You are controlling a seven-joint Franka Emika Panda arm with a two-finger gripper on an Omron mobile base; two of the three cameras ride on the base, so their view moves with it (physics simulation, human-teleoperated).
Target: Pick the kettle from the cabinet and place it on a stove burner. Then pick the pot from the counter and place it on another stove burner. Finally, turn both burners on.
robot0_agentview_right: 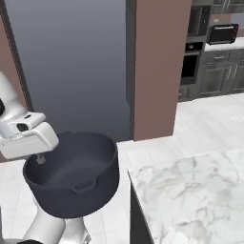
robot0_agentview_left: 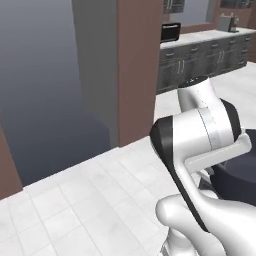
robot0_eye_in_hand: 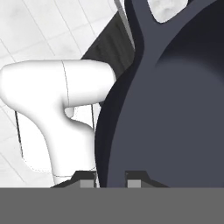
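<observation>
The round dark navy pot (robot0_agentview_right: 76, 176) hangs in the air over the white tiled floor, just left of the marble counter (robot0_agentview_right: 190, 190). My gripper (robot0_agentview_right: 40, 159) is shut on the pot's left rim, one finger inside the wall and one outside. In the hand view the pot (robot0_eye_in_hand: 175, 109) takes up the right side, its wall running down between the two fingertips of the gripper (robot0_eye_in_hand: 110, 178). The left base view shows a dark slice of the pot (robot0_agentview_left: 239, 177) behind the arm. The kettle, the cabinet and the stove burners are out of view.
A reddish-brown wall column (robot0_agentview_right: 159, 71) and a tall grey panel (robot0_agentview_right: 71, 62) stand ahead. Dark base cabinets (robot0_agentview_left: 200, 62) with a black appliance (robot0_agentview_left: 170, 31) line the far back. A built-in oven (robot0_agentview_right: 193, 62) sits at the far right. Open tiled floor (robot0_agentview_left: 90, 200) lies to the left.
</observation>
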